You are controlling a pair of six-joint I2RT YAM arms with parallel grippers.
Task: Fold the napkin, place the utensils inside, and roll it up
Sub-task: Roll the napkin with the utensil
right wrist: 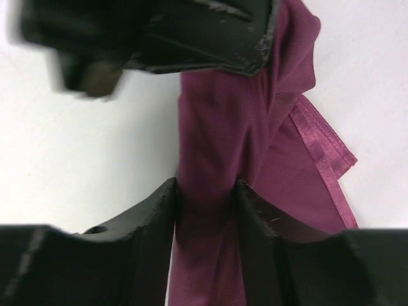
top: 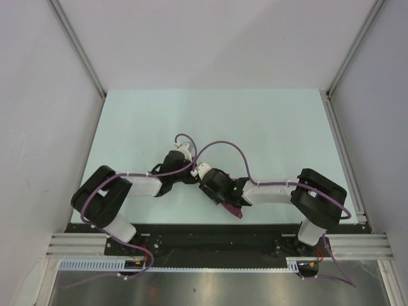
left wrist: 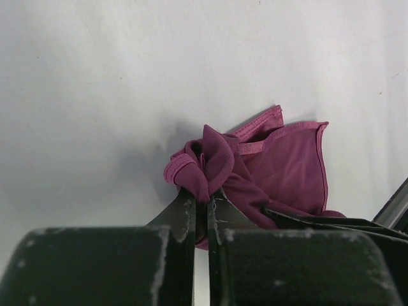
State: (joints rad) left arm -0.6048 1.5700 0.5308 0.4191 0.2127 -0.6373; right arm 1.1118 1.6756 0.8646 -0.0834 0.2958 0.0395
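Observation:
The magenta napkin [top: 235,211] is bunched up between my two grippers near the table's front middle, and only a small tip of it shows from above. In the left wrist view my left gripper [left wrist: 203,195] is shut on a rolled fold of the napkin [left wrist: 284,167]. In the right wrist view a thick twisted strand of the napkin [right wrist: 223,121] fills the gap of my right gripper [right wrist: 205,189], and both fingers press on it. The left gripper [right wrist: 191,32] sits just beyond, on the same cloth. The utensils are out of view.
The pale table [top: 255,127] stretches away behind the arms. Grey walls and metal rails [top: 344,153] border it on both sides. Purple cables [top: 223,148] loop over both wrists.

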